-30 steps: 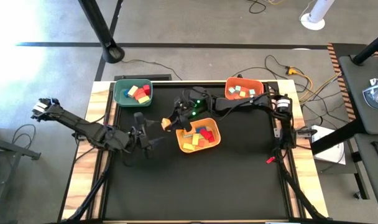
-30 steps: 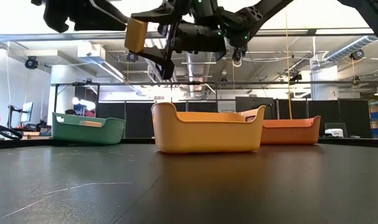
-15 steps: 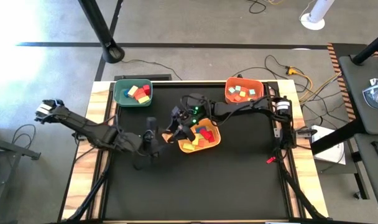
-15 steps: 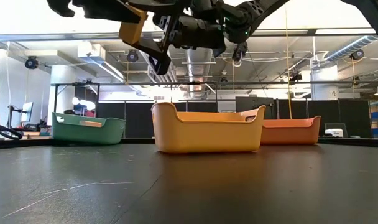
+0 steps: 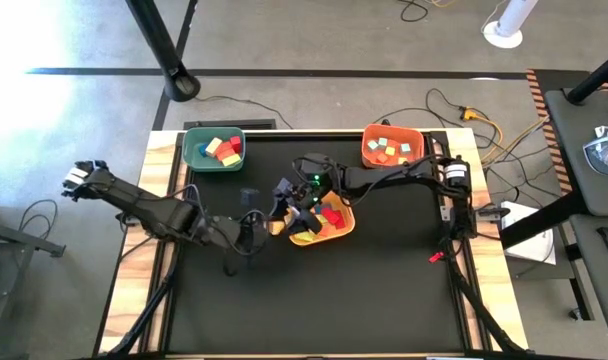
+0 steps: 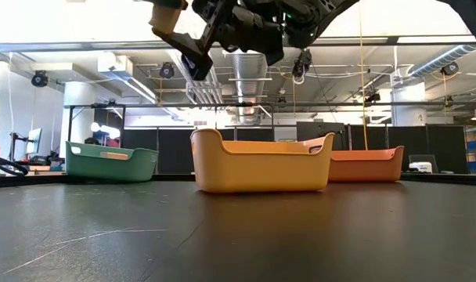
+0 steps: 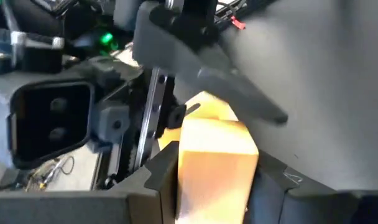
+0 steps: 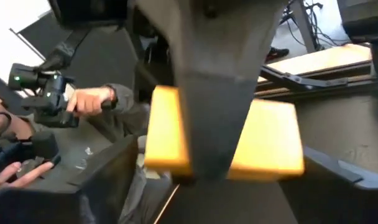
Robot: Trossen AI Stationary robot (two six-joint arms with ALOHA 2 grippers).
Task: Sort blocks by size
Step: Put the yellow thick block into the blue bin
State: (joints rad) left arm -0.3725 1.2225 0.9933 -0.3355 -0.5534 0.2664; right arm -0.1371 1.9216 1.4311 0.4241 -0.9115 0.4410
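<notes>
Yellow block (image 7: 215,163) sits clamped in the left gripper (image 7: 214,174) fingers, meeting the right gripper (image 5: 302,208) beside the yellow bin (image 5: 342,232), seemingly for handover; whether the right fingers grip it, I cannot tell.

No legible text, label, brand, number or sign was found in any view; nothing readable was seen on the bins, blocks, arms or table.

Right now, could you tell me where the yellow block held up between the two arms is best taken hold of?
Probably by its free end, gripped across the two flat opposite faces. The yellow block sits between the left gripper fingers, which cover its sides nearer that wrist. The far end juts out bare, so come from the right gripper side.
</notes>
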